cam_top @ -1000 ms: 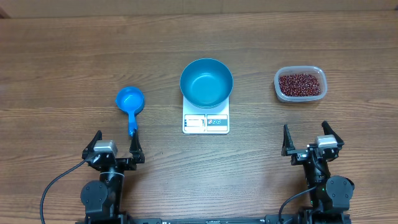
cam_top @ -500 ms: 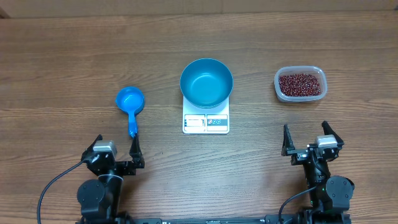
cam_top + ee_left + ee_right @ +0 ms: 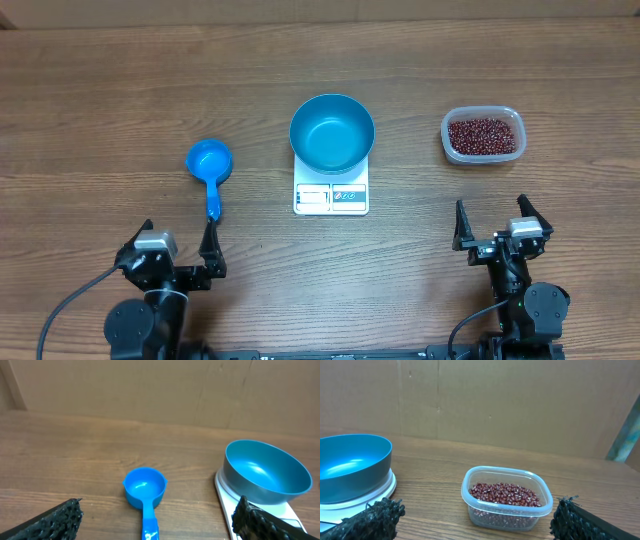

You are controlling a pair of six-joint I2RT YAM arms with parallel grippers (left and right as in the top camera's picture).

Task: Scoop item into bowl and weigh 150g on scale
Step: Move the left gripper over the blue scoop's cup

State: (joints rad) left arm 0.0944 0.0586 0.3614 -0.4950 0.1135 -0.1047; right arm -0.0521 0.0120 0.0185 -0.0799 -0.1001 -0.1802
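Wooden table [image 3: 100, 80]: scoop [image 3: 209, 163] is laid just ahead of left gripper [image 3: 172, 238], handle pointed toward it; beans [image 3: 483, 134] are nearer right gripper [image 3: 492, 222]. Both sets of jaws are spread wide, nothing held.

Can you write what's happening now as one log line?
bowl: empty, on scale | beans: in tub | scoop: on table | left gripper: open | right gripper: open

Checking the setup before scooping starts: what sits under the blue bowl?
The white scale sits under the bowl. From overhead, only its near edge with the display and buttons shows; most of the weighing platform is covered by the bowl.
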